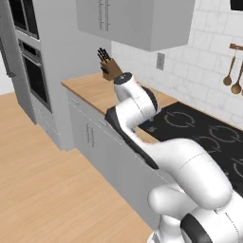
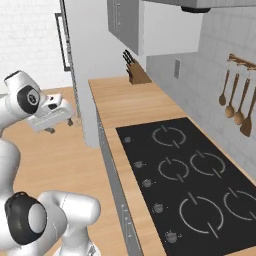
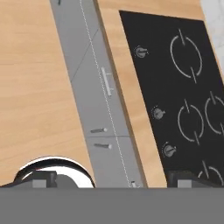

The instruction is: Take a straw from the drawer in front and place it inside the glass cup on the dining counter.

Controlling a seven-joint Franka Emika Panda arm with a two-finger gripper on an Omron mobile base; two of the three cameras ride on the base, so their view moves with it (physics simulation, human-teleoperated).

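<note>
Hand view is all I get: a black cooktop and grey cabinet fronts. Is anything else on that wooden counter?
Observer: Yes, a knife block stands at the far end of the counter, past the cooktop.
Operator: Anything higher up?
Observer: Wooden spoons hang on the wall above the cooktop.
Operator: And where am I?
Observer: Your gripper, open, hangs above the floor, out in front of the cabinets.
</note>
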